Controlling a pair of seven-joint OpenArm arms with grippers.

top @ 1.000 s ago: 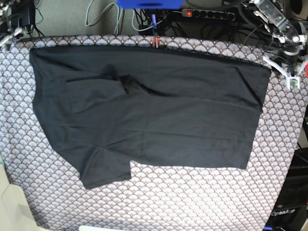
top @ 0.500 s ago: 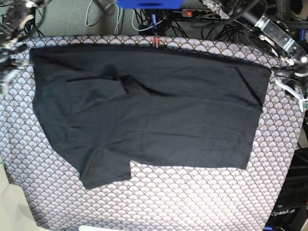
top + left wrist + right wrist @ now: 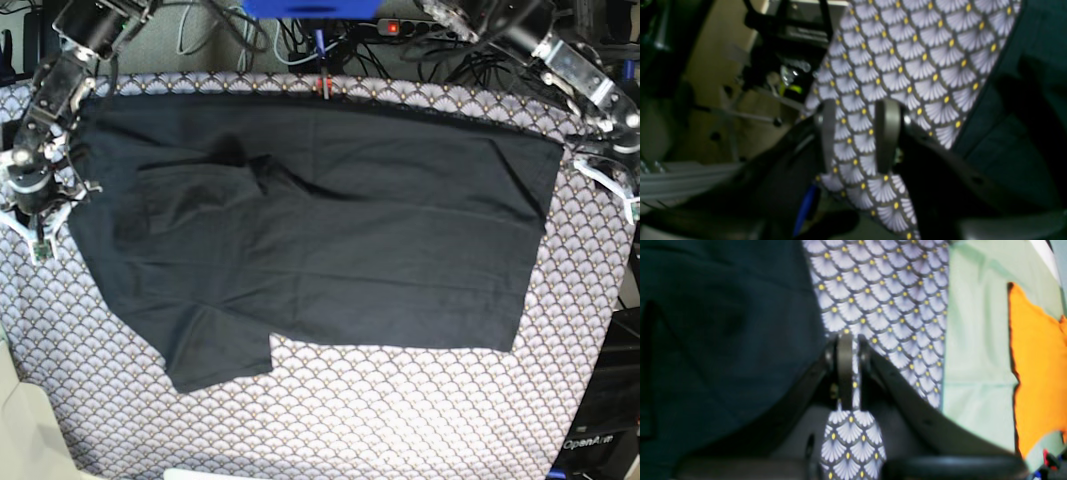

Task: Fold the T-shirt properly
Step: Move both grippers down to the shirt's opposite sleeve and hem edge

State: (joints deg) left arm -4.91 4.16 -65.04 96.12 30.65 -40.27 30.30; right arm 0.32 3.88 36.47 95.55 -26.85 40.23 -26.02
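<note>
The black T-shirt (image 3: pixel 320 230) lies spread flat on the fan-patterned tablecloth (image 3: pixel 400 410), with one sleeve pointing to the front left and a crease near the middle. My right gripper (image 3: pixel 42 215) hovers at the shirt's left edge. In the right wrist view the gripper (image 3: pixel 853 370) has its jaws almost together, with only a thin slit, and holds nothing; the shirt (image 3: pixel 723 323) is just beside it. My left gripper (image 3: pixel 612 180) is off the shirt's far right corner. In the left wrist view the gripper (image 3: pixel 857 133) is open over bare tablecloth, and the shirt (image 3: pixel 1023 116) lies to its right.
A red clip (image 3: pixel 323 88) pins the cloth at the table's back edge. A power strip (image 3: pixel 430 28) and cables lie behind the table. In the right wrist view, pale green cloth (image 3: pixel 973 340) and an orange piece (image 3: pixel 1037 366) lie beyond the table edge.
The right arm has swung in over the table's side, down to the shirt's left edge; the left was already beside its far right corner and has shifted only a little. The shirt has not moved.
</note>
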